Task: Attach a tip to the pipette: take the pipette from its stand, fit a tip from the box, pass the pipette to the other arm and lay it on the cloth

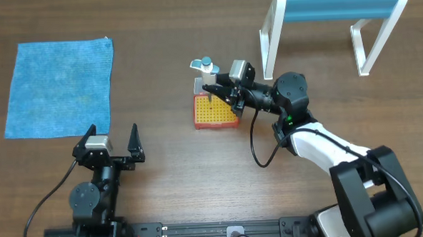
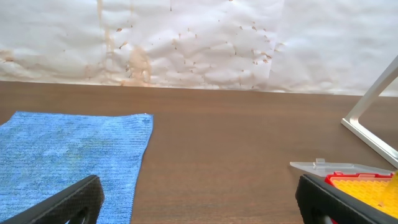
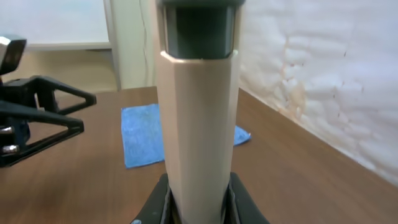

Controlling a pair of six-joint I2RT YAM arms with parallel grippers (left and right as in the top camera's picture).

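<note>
A white pipette (image 1: 206, 67) with a blue top stands upright over the orange tip box (image 1: 215, 112), my right gripper (image 1: 212, 89) shut on its body. In the right wrist view the pipette's white barrel (image 3: 198, 124) rises between the fingers (image 3: 244, 200). Whether its lower end touches the tips is hidden. The blue cloth (image 1: 60, 88) lies flat at the far left. My left gripper (image 1: 113, 134) stays open near its base, below the cloth, holding nothing. From the left wrist, the cloth (image 2: 68, 155) and the tip box (image 2: 367, 186) lie ahead.
The pipette stand (image 1: 336, 20), a white frame with a blue bar, stands at the back right; one of its legs (image 2: 373, 118) shows from the left wrist. The tip box's clear lid (image 2: 336, 167) lies open behind it. Bare wood lies between cloth and box.
</note>
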